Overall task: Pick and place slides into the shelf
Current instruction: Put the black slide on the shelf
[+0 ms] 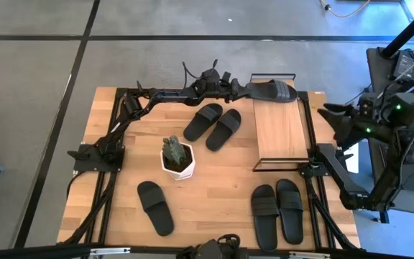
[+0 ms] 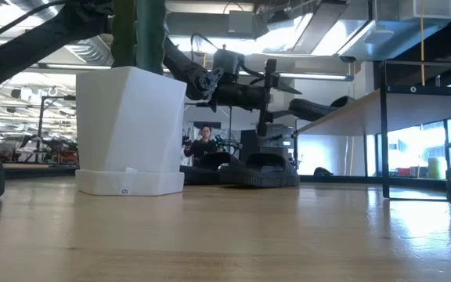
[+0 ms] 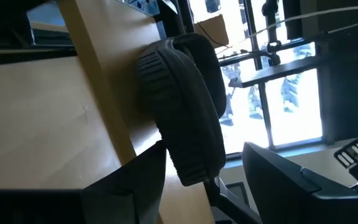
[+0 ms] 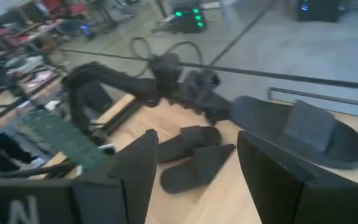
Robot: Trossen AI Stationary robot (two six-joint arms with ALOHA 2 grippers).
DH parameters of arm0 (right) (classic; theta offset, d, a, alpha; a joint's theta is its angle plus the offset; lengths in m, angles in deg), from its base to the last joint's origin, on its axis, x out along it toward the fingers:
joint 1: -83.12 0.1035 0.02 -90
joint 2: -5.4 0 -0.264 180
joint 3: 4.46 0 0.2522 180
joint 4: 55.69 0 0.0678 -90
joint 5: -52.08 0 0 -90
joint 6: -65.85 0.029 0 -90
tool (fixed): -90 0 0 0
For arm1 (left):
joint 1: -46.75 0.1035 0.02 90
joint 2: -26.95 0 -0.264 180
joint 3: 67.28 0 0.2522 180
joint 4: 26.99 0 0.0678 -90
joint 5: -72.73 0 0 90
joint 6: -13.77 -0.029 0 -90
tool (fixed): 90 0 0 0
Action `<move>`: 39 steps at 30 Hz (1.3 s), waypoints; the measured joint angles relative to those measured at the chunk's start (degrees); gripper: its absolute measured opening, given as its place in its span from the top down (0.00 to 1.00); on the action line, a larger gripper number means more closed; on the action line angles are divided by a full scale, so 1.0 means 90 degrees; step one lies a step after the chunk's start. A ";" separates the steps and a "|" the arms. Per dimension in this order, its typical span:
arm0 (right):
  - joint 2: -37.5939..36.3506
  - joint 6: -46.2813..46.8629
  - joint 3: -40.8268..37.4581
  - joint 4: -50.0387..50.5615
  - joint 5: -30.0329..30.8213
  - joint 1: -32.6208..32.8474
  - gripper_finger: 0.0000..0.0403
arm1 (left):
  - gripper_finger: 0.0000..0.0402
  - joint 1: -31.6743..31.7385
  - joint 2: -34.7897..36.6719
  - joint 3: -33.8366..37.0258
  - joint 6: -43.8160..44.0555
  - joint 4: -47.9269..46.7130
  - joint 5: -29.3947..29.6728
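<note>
My left gripper [image 1: 249, 90] reaches along the table's far edge and is shut on one black slide [image 1: 273, 91], which hovers over the far end of the shelf's wooden top [image 1: 280, 129]. Two slides [image 1: 214, 125] lie side by side on their soles left of the shelf. One slide [image 1: 154, 207] lies near the table's near-left edge. Another pair [image 1: 277, 213] lies near the near-right edge. My right gripper [image 1: 334, 114] is moving, open, off the table's right edge, raised; its wrist view shows its spread fingers [image 4: 135, 168]. My left gripper holds the slide by its end nearest the table's left [image 3: 188, 165], pinched between the two fingers [image 3: 145, 180]. The fingers come level from the table's left, along the slide's length. The slide [image 2: 319, 106] stays roughly level, strap up, above the shelf board [image 2: 398, 102]; whether it touches the board I cannot tell.
A white pot with a small cactus [image 1: 177, 158] stands mid-table, left of the shelf. The shelf's thin black frame [image 1: 282, 167] sticks out past its board at both ends. Bare tabletop [image 1: 214, 191] lies between the pot and the near slides. A person shows far off [image 2: 204, 145].
</note>
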 joint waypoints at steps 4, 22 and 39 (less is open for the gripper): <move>-0.0095 -0.0151 -0.0003 0.0002 -0.0173 0.0001 0.45 | 0.50 0.0040 0.0000 0.0000 0.0001 0.0000 -0.0021; 0.0135 0.0523 -0.0249 -0.2031 -0.1825 -0.0083 0.45 | 0.50 0.0005 -0.0002 0.0000 0.0000 -0.0002 -0.0055; 0.0865 0.3157 -0.0246 -0.6093 -0.2198 -0.0087 0.45 | 0.50 -0.0019 -0.0002 0.0000 -0.0001 -0.0002 -0.0055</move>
